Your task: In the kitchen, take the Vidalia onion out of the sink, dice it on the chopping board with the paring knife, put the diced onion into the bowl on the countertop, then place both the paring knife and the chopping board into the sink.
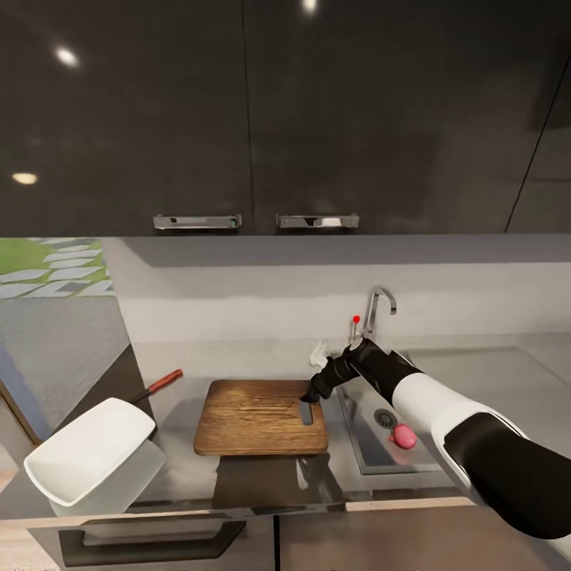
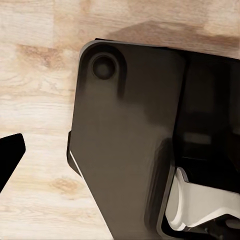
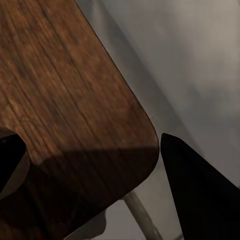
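The dark brown chopping board (image 1: 254,418) is held up above the grey countertop (image 1: 182,373), its handle slot (image 1: 307,413) at the sink end. My right gripper (image 1: 310,395) grips the board at that end, one finger through the slot; in the right wrist view a rounded corner of the board (image 3: 75,100) sits between its fingertips (image 3: 200,200). A pinkish round onion (image 1: 404,435) rests in the sink (image 1: 366,454) near the drain (image 1: 385,418). The white bowl (image 1: 89,450) stands at the counter's front left, with the red-handled paring knife (image 1: 164,385) just behind it. My left gripper (image 2: 95,160) hangs over the floor, one fingertip (image 2: 9,157) showing.
The angular tap (image 1: 380,304) with its red dot (image 1: 356,319) rises behind the sink. Dark wall cabinets (image 1: 254,119) hang above the counter. In the left wrist view the robot's dark base (image 2: 125,140) stands on a light wooden floor (image 2: 35,90).
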Robot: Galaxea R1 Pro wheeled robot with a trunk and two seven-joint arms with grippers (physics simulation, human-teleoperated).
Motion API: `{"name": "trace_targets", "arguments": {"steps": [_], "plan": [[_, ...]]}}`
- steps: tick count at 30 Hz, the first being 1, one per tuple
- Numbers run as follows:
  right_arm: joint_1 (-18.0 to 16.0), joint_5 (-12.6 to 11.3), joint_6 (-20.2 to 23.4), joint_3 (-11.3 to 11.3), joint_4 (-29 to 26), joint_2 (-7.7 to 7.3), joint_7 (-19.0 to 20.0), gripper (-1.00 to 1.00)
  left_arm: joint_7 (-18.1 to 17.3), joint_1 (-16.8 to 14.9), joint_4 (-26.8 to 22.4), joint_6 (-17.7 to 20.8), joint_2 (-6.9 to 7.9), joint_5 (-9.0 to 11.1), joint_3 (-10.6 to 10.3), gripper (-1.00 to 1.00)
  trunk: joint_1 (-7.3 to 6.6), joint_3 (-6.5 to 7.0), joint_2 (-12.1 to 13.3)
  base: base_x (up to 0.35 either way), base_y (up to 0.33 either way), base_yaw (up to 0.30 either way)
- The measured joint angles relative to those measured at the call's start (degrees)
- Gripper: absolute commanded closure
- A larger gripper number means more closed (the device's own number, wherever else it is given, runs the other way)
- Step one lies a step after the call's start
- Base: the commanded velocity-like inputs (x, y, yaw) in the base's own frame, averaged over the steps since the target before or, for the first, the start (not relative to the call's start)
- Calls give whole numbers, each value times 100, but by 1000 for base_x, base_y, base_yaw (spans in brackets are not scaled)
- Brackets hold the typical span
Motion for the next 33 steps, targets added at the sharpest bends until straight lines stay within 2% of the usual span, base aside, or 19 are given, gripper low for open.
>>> {"name": "trace_targets", "arguments": {"steps": [33], "plan": [[0, 11, -12, 8, 1, 0, 0, 100, 0, 0, 0, 2, -25, 0, -10, -100, 0, -300, -1, 0, 0, 0]]}}
